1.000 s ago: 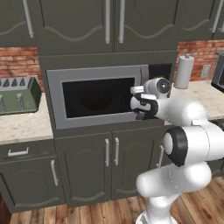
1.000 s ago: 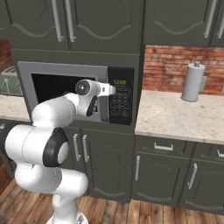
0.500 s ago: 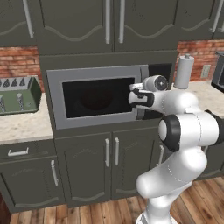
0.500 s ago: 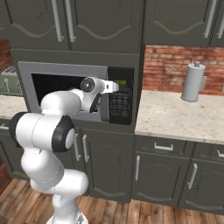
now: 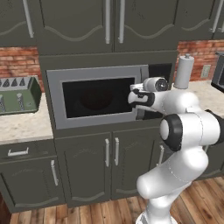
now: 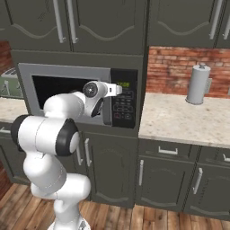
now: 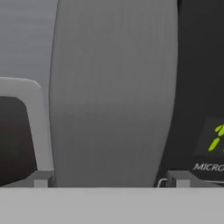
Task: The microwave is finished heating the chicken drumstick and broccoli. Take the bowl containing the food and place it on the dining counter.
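Hand view looks straight at the grey door handle (image 7: pixel 113 92) of the microwave (image 5: pixel 98 94), with the gripper (image 7: pixel 109 179) spread wide, one fingertip (image 7: pixel 41 178) on each side of the handle. Beside the handle lies the black control panel (image 7: pixel 201 87) with green digits. From the left base view, the gripper (image 5: pixel 135 99) sits at the door's right edge, the door closed. Behind the dark glass a dim reddish shape shows; I cannot tell whether it is the bowl. A green toaster (image 5: pixel 17 94) stands on the bench (image 5: pixel 22 127) to the left.
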Available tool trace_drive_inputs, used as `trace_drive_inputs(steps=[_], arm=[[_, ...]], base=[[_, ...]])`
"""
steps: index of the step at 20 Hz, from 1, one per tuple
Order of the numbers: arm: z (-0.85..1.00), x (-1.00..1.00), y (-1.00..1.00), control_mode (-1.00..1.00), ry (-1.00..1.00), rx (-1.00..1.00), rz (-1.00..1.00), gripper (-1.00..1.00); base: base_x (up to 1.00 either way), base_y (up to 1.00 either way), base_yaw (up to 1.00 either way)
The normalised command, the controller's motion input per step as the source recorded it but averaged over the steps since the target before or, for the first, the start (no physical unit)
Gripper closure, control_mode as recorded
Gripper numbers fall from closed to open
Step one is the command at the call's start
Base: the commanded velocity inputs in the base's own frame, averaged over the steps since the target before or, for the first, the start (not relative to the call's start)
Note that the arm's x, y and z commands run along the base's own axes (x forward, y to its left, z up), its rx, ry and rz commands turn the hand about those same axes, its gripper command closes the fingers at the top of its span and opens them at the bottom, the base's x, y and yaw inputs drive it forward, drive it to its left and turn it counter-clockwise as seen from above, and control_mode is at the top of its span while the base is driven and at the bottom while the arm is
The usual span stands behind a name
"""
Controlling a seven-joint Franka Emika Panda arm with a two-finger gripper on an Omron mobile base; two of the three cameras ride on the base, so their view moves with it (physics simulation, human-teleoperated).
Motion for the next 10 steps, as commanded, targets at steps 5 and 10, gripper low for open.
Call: trace_drive_inputs(steps=[5,10], arm=[[0.00,0.00,0.00,-1.00,0.00,0.00,0.00,1.00],[0.00,-0.02,0.01,-1.00,0.00,0.00,0.00,1.00]], base=[[0.00,0.00,0.00],[0.00,0.00,0.00]])
